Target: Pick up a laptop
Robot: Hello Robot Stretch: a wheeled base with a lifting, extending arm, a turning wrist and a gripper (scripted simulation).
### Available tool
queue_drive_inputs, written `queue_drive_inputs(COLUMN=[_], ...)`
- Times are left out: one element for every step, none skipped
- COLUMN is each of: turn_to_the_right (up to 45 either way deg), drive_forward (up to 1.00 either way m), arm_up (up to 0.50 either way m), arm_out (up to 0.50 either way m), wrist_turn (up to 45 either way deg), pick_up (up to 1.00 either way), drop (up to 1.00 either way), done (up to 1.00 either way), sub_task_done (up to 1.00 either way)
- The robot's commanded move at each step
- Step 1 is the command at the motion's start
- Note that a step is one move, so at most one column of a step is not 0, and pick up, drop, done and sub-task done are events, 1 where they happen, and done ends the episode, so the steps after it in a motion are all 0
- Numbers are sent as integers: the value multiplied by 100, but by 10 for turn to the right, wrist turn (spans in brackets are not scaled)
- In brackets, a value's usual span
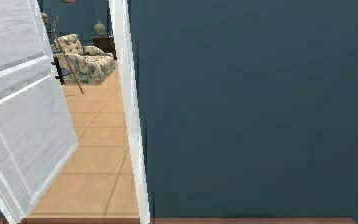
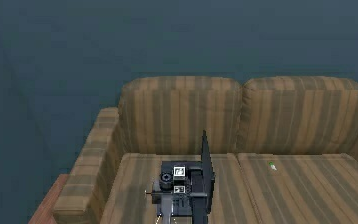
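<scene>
Out to the arm's side there's a sofa (image 2: pixel 287 120), a broad one, upholstered in soft vertical stripes of brown and tan. It has two plump, rounded back cushions and a padded arm roll on the left. A flat dark blue wall (image 2: pixel 67 60) sits behind it. The arm (image 2: pixel 199 205), a dark square bar, comes up from the near edge over the left seat cushion. Its two small white marker squares (image 2: pixel 177 178) are at the far end, and the tool (image 2: pixel 157 193) is just left of them, a dark blocky body with thin fingers. Whether those fingers are spread or pressed together, I cannot tell. With the striped seat right behind it, I cannot tell if it holds anything either.

A thin dark panel (image 2: pixel 205 150) stands upright just right of the tool, narrow as a blade and tapering toward the top. It's over the left seat cushion and in front of the left back cushion. It could be a laptop lid seen edge-on, but the shape alone doesn't settle it.

Looking ahead, a smooth dark blue wall (image 1: pixel 257 100) fills the right. A white door frame (image 1: pixel 130 110) runs up its left edge, and a white panelled door (image 1: pixel 22 110) stands ajar on the near left. Between them, square tan floor tiles (image 1: pixel 97 150) lead to a far room. There sits a floral-patterned armchair (image 1: pixel 84 60), and a small dark tabletop (image 1: pixel 107 44) is beside it on the right.
</scene>
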Motion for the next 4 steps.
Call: queue_drive_inputs(turn_to_the_right=[0, 0, 0, 0], drive_forward=[0, 0, 0, 0], arm_up=[0, 0, 0, 0], arm_out=[0, 0, 0, 0], wrist_turn=[450, 450, 450, 360], pick_up=[0, 0, 0, 0], drop=[0, 0, 0, 0], done=[0, 0, 0, 0], sub_task_done=[0, 0, 0, 0])
